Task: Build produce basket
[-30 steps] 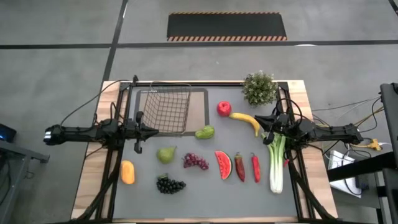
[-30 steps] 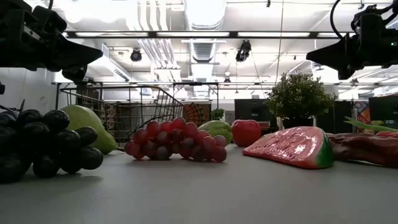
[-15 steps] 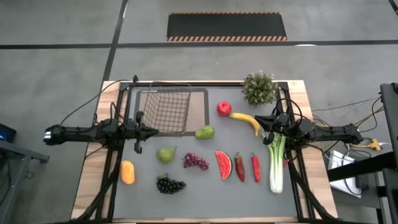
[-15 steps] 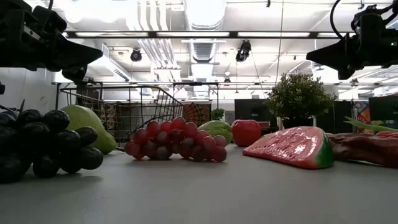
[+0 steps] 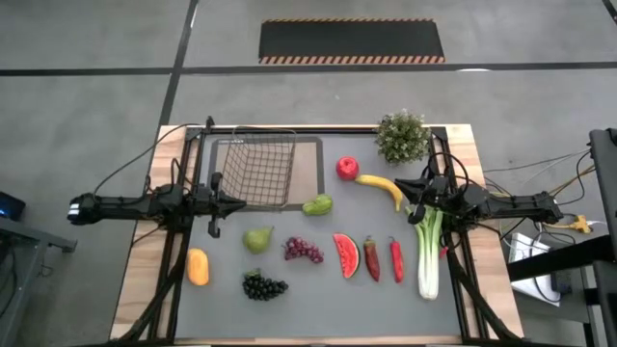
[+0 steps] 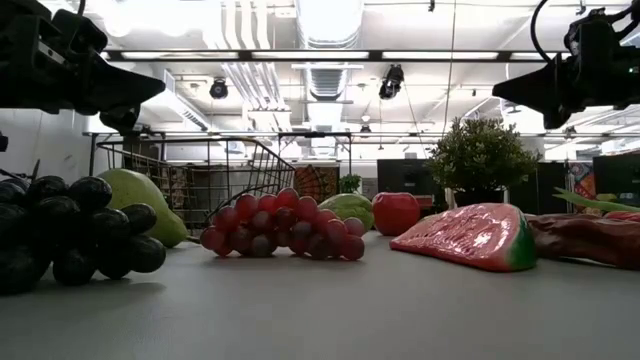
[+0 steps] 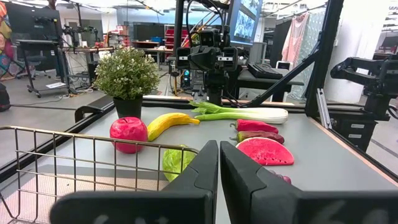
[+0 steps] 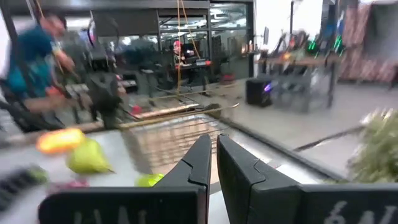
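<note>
The wire basket (image 5: 260,170) stands at the far left on the tan mat (image 5: 310,166). The produce lies spread over the grey table: a red apple (image 5: 347,169), a banana (image 5: 381,188), a green pear, a green pepper, red grapes (image 5: 303,251), dark grapes (image 5: 262,285), a watermelon slice (image 5: 346,254), two chilies (image 5: 372,258), a leek (image 5: 428,249) and an orange fruit (image 5: 197,267). My left gripper (image 5: 241,201) hovers shut and level beside the basket's near left corner. My right gripper (image 5: 398,183) hovers shut above the banana's end and the leek's top.
A bushy potted plant (image 5: 402,137) stands at the far right corner. The arms' dark frame rails (image 5: 189,241) run along both sides of the table. Bare grey surface lies along the near edge below the fruit.
</note>
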You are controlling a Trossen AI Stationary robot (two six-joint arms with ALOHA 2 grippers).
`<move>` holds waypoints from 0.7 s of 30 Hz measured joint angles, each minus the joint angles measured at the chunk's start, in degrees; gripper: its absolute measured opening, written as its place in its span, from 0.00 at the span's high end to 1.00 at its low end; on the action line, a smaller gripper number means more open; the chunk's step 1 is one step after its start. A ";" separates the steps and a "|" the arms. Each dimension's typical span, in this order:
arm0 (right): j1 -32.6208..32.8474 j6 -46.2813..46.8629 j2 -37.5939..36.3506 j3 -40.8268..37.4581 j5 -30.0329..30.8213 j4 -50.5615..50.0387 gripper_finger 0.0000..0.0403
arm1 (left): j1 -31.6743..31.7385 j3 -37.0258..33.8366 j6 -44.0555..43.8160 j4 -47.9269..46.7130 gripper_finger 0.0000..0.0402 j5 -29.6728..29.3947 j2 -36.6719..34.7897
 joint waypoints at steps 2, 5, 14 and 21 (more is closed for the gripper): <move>0.02 8.64 -0.02 0.02 -1.23 0.00 0.96 | 0.00 0.00 0.00 0.01 1.00 -0.01 0.00; 0.02 16.37 -0.01 0.00 -1.37 0.15 0.96 | 0.00 0.00 -0.02 0.10 1.00 0.00 0.00; -0.01 11.92 -0.02 0.02 -1.27 2.93 0.96 | 0.00 0.00 -12.98 4.58 1.00 0.19 0.00; -0.01 3.49 -0.02 0.00 -1.35 5.29 0.96 | 0.01 0.00 -20.51 18.32 1.00 -1.53 1.00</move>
